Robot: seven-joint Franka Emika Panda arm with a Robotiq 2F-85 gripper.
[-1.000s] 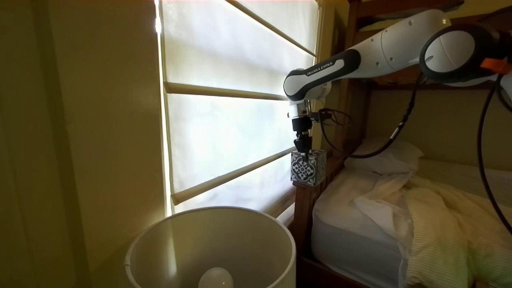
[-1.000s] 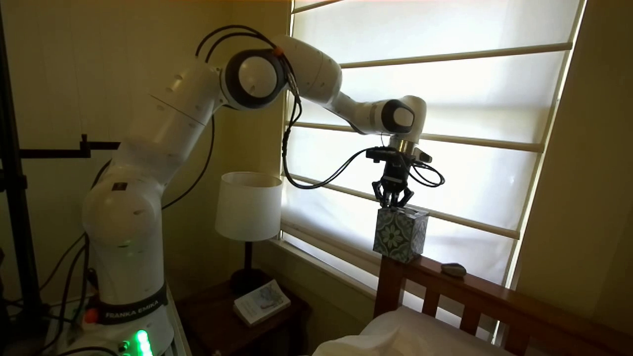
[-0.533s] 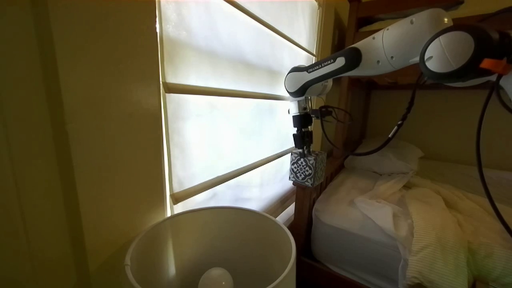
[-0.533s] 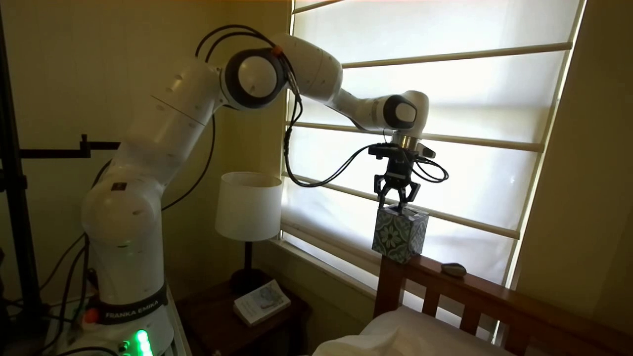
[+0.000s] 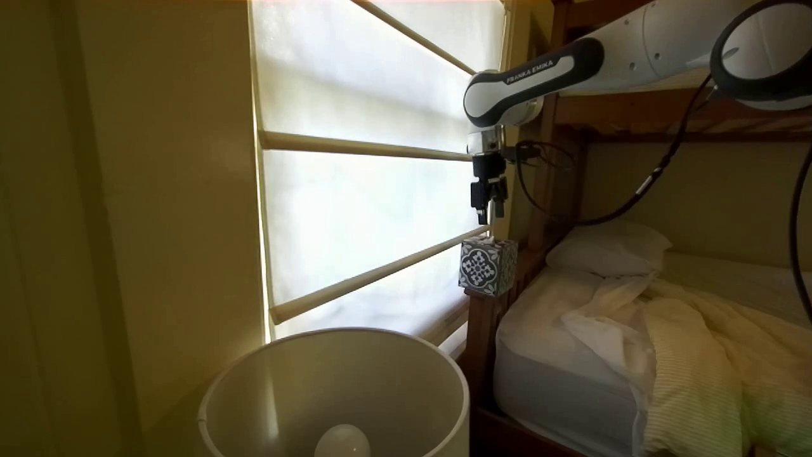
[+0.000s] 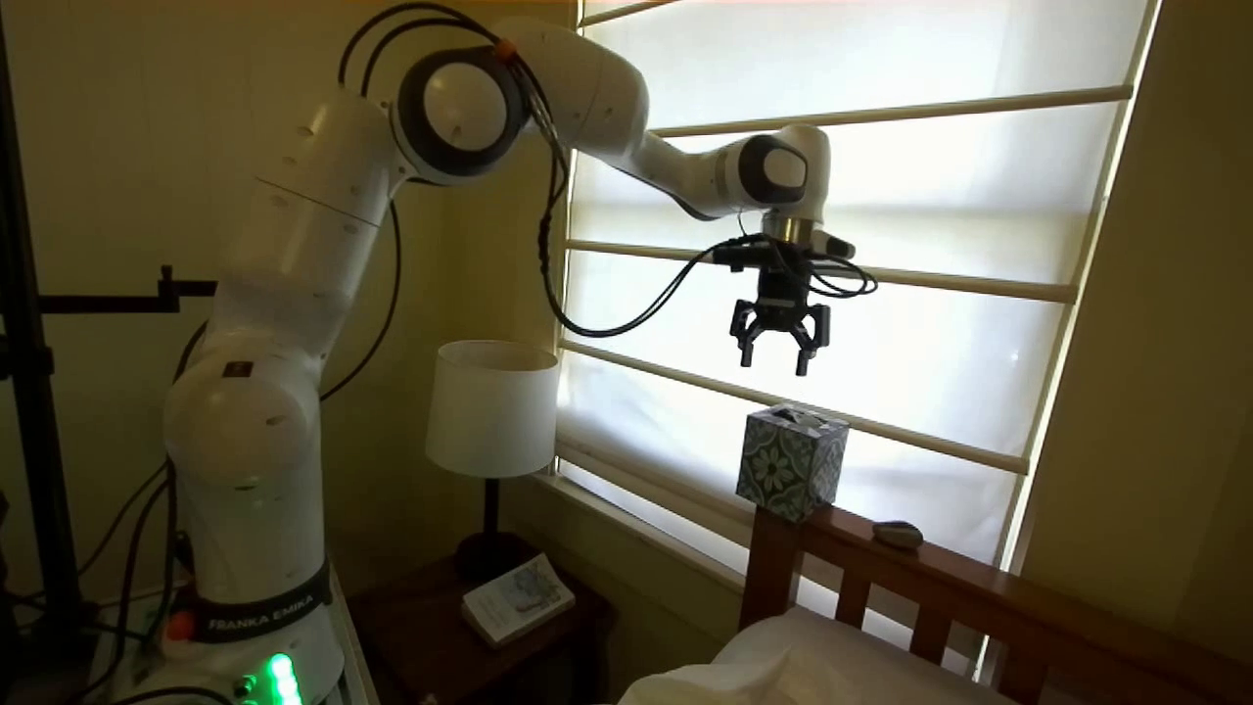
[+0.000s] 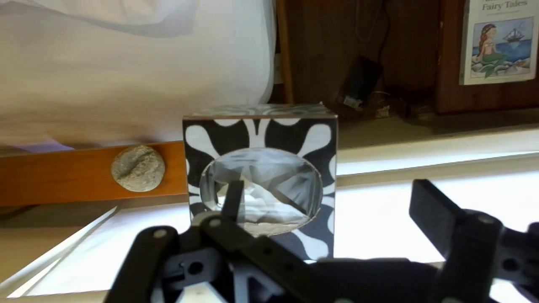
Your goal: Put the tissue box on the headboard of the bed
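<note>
The tissue box (image 6: 791, 465), patterned in black and white, rests upright on the end of the brown wooden headboard (image 6: 979, 587), above its corner post. Above it and apart from it hangs my gripper (image 6: 773, 368), open, with nothing between its fingers. In the wrist view the box (image 7: 261, 132) shows its oval top opening with clear film and tissue; one finger (image 7: 233, 200) overlaps that opening in the picture, the other (image 7: 433, 219) stands against the bright window. The bed (image 5: 571, 355), with white mattress and pillow, lies beside the box (image 5: 479, 268).
A round stone (image 6: 897, 534) sits on the headboard near the box. The window blind (image 6: 940, 372) is close behind the gripper. A lamp (image 6: 494, 406) and a book (image 6: 519, 599) stand on the nightstand (image 6: 411, 636). The upper bunk (image 5: 634, 111) is behind the arm.
The fingers have spread from nearly closed at the box's top to wide apart. My gripper has risen clear of the tissue box, which stays on the headboard after a very slight shift.
</note>
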